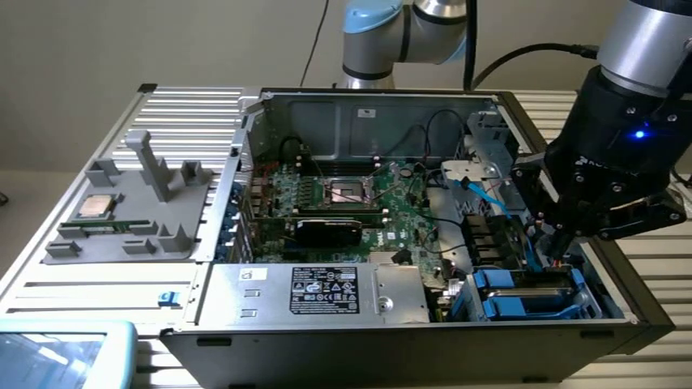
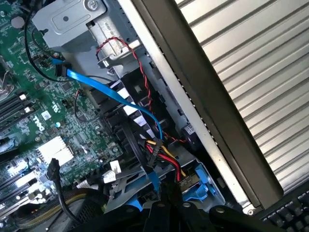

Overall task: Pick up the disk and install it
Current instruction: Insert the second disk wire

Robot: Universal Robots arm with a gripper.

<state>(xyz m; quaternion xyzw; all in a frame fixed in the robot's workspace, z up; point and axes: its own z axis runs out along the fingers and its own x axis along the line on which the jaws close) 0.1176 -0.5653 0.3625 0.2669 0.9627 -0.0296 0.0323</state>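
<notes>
One tool [image 1: 560, 241], black and carried on a silver-and-black arm, hangs over the drive-bay corner of the open black computer case [image 1: 605, 267], at the exterior view's right; its fingers are clenched together, and nothing can be seen held between them. Directly below the tool, and close under it, sits the disk [image 1: 530, 293], a flat grey-metal drive clipped in a bright blue plastic bracket, lying in the bay at the case's lower right corner. Its long axis appears to run across the exterior view, roughly parallel to the case's front wall. In the wrist view, red, yellow and black cables [image 2: 164, 154] run down to the blue bracket. A light blue flat cable [image 2: 111, 94] crosses above the green motherboard [image 1: 357, 194]. Well apart, on the counter [image 1: 108, 288], a grey plastic tray [image 1: 135, 219] holds a small square silver chip [image 1: 96, 206].
</notes>
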